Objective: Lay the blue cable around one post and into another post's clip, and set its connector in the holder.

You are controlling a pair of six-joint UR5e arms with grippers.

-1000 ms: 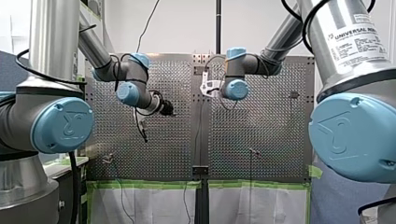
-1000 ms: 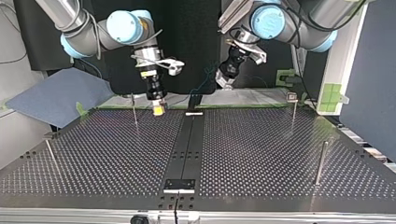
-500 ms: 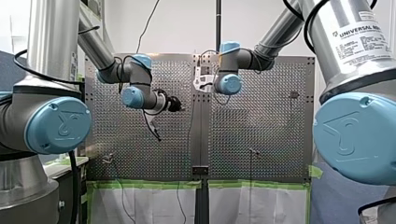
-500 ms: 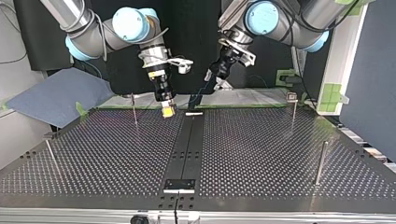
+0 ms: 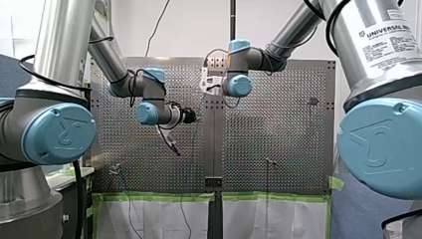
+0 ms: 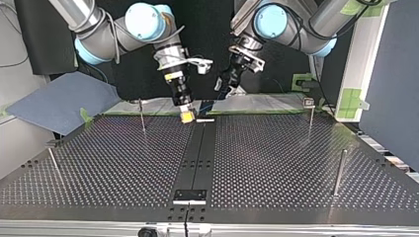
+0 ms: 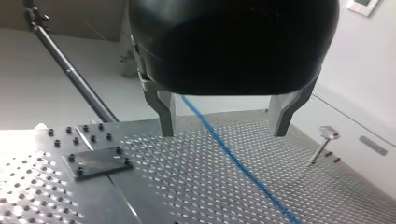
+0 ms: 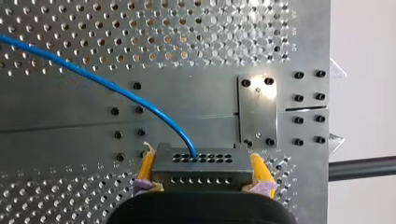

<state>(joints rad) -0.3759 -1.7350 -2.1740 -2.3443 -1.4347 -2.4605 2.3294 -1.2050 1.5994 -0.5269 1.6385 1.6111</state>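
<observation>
Grips the connector (image 8: 201,165) between my right gripper's (image 6: 187,117) yellow pads, over the table's (image 6: 296,163) edge nearest the arms. Holds my left gripper's (image 7: 223,133) jaws wide apart, with the blue cable (image 7: 233,158) between them.

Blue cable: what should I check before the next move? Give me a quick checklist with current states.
1. Grip of right end effector on connector: ok, clamped between yellow pads.
2. Run of blue cable between left end effector fingers: ok.
3. Closure of left end effector on cable: not ok, jaws open.
4. Routing around posts: not ok, those in the top view look bare.
5. Seating of connector: not ok, it sits in the grip.
</observation>
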